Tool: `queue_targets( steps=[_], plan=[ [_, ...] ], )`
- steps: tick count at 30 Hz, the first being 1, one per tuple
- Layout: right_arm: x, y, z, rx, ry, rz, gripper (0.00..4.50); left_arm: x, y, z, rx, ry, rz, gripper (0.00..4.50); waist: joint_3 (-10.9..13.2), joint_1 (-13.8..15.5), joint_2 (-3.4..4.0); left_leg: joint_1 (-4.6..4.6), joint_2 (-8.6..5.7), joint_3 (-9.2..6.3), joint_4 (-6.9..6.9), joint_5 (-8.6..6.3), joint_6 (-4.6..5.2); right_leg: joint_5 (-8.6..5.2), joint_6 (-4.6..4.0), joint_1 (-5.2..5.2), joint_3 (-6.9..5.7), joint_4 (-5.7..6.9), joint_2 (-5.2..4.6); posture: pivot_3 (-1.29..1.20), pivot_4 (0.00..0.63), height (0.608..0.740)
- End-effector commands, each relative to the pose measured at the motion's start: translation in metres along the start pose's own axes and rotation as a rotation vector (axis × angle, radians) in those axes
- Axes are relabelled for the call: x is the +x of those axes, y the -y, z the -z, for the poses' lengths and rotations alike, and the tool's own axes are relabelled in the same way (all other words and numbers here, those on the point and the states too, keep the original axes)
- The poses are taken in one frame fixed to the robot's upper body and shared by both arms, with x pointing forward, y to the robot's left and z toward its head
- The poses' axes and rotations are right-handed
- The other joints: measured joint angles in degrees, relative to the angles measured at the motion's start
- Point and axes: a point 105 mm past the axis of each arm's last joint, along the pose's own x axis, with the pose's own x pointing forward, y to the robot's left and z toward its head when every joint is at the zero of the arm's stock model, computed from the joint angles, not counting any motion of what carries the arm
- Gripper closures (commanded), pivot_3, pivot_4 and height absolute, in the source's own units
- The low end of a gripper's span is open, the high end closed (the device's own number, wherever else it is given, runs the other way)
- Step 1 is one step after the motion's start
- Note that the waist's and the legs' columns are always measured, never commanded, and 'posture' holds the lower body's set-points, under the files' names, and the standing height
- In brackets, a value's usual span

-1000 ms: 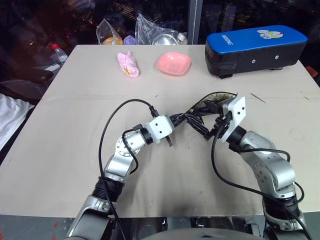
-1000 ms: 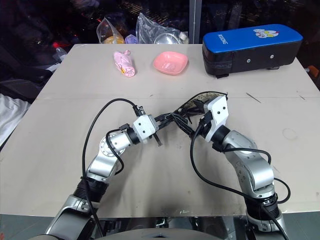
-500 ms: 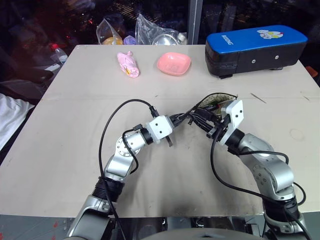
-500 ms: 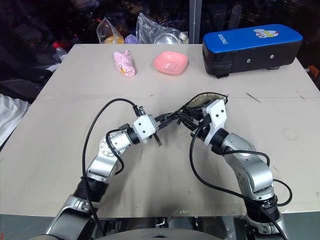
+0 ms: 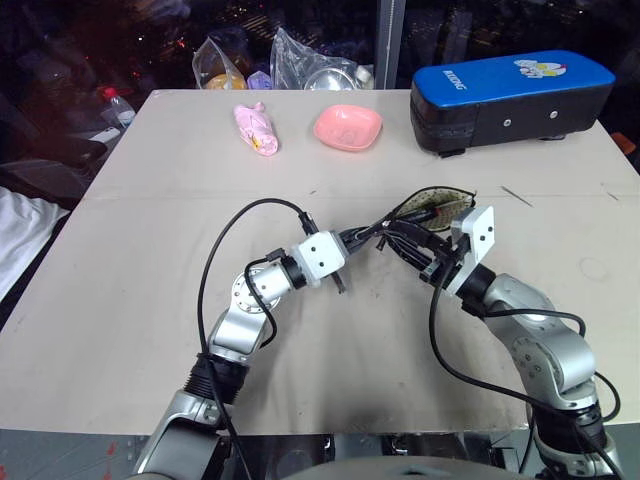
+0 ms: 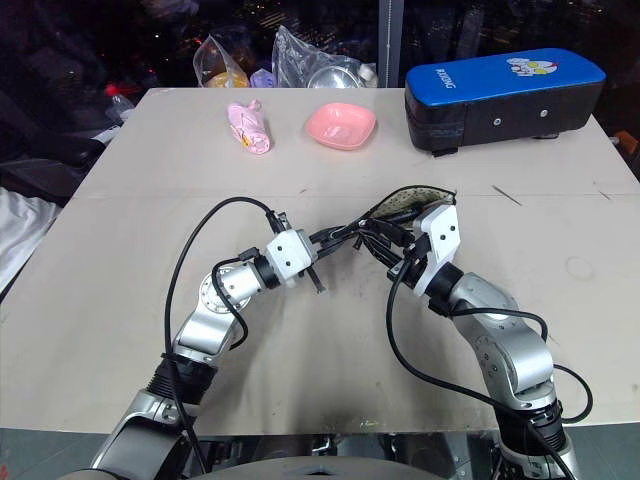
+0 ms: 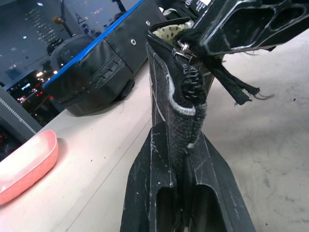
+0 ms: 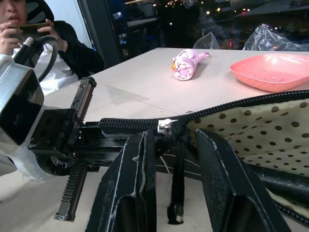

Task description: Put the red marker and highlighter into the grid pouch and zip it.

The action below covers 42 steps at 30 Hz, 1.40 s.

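Observation:
The grid pouch (image 5: 432, 200) hangs over the table's middle, stretched between my two grippers, with its mouth gaping on a dotted lining (image 8: 251, 130). My left gripper (image 7: 182, 135) is shut on the pouch's closed end. My right gripper (image 8: 176, 133) sits at the zipper slider (image 8: 166, 124). The black zipper pull (image 8: 176, 169) dangles in the narrow gap between its fingers, with table showing on both sides of the pull. The red marker and the highlighter are out of view; the pouch's inside is partly visible.
A blue-topped black case (image 5: 510, 95) stands at the far right of the table (image 5: 150, 250). A pink bowl (image 5: 347, 127) and a pink bundle (image 5: 255, 130) lie far centre, with plastic bags (image 5: 310, 65) behind them. A person (image 8: 29, 29) sits holding a phone.
My right gripper's fingers have drawn in from wide apart to a narrow gap around the zipper pull. The left gripper and the pouch have kept still.

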Motion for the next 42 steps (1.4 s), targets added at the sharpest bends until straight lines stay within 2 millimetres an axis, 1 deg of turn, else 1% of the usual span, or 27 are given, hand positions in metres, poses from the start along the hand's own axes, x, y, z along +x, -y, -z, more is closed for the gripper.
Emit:
queue_targets(
  steps=[1,11,14,15,16,23,31,37,40,42],
  plan=[
    [-0.001,-0.006,-0.015,-0.022,0.060,-0.021,3.22,0.002,-0.005,-0.009,0.014,0.042,-0.015,4.50,0.0,0.0,0.00,0.00,0.00,0.00,0.00,0.00,0.00,0.00,0.00,0.00,0.00,0.00,0.00,0.00,0.150,0.740],
    [0.002,-0.005,-0.015,-0.016,0.063,-0.007,3.22,0.002,-0.005,-0.010,0.016,0.041,-0.015,4.50,0.0,0.0,0.00,0.00,0.00,0.00,0.00,0.00,0.00,0.00,0.00,0.00,0.00,0.00,0.00,0.00,0.150,0.740],
    [0.002,-0.005,-0.014,-0.019,0.061,-0.005,4.00,0.002,-0.005,-0.009,0.016,0.040,-0.015,4.50,0.0,0.0,0.00,0.00,0.00,0.00,0.00,0.00,0.00,0.00,0.00,0.00,0.00,0.00,0.00,0.00,0.150,0.740],
    [0.002,-0.005,-0.014,-0.025,0.058,-0.006,4.46,0.002,-0.005,-0.009,0.016,0.040,-0.015,4.50,0.0,0.0,0.00,0.00,0.00,0.00,0.00,0.00,0.00,0.00,0.00,0.00,0.00,0.00,0.00,0.00,0.150,0.740],
    [0.003,-0.005,-0.014,-0.027,0.055,-0.006,4.49,0.002,-0.005,-0.010,0.015,0.040,-0.015,4.50,0.0,0.0,0.00,0.00,0.00,0.00,0.00,0.00,0.00,0.00,0.00,0.00,0.00,0.00,0.00,0.00,0.150,0.740],
    [0.003,-0.003,-0.016,-0.042,0.057,0.008,4.49,0.002,-0.005,-0.010,0.014,0.041,-0.015,4.50,0.0,0.0,0.00,0.00,0.00,0.00,0.00,0.00,0.00,0.00,0.00,0.00,0.01,0.00,0.00,0.00,0.150,0.740],
    [-0.002,0.012,-0.038,-0.135,0.145,0.110,4.49,0.002,-0.005,-0.009,0.010,0.040,-0.020,4.50,0.0,0.0,0.00,0.00,0.00,0.00,0.00,0.00,0.00,0.00,0.00,0.00,0.00,-0.01,0.00,0.00,0.150,0.740],
    [-0.009,0.031,-0.042,-0.207,0.166,0.218,4.49,0.003,-0.004,-0.008,0.007,0.039,-0.020,4.50,0.0,0.0,0.00,0.00,0.00,0.01,0.00,0.00,0.00,0.00,0.00,0.00,0.00,0.00,0.00,0.00,0.150,0.740],
    [-0.018,0.050,-0.045,-0.262,0.185,0.330,4.49,0.003,-0.004,-0.007,0.007,0.036,-0.020,4.50,0.0,0.0,0.00,0.00,0.00,0.01,0.00,0.00,0.00,0.00,0.00,0.00,0.01,-0.01,0.00,0.00,0.150,0.740],
    [-0.022,0.059,-0.046,-0.286,0.193,0.383,4.49,0.002,-0.004,-0.007,0.007,0.034,-0.020,4.50,0.0,0.0,0.00,0.00,-0.01,0.03,0.00,0.00,0.00,0.00,0.00,0.00,0.02,-0.01,-0.01,0.00,0.150,0.740]
  ],
)
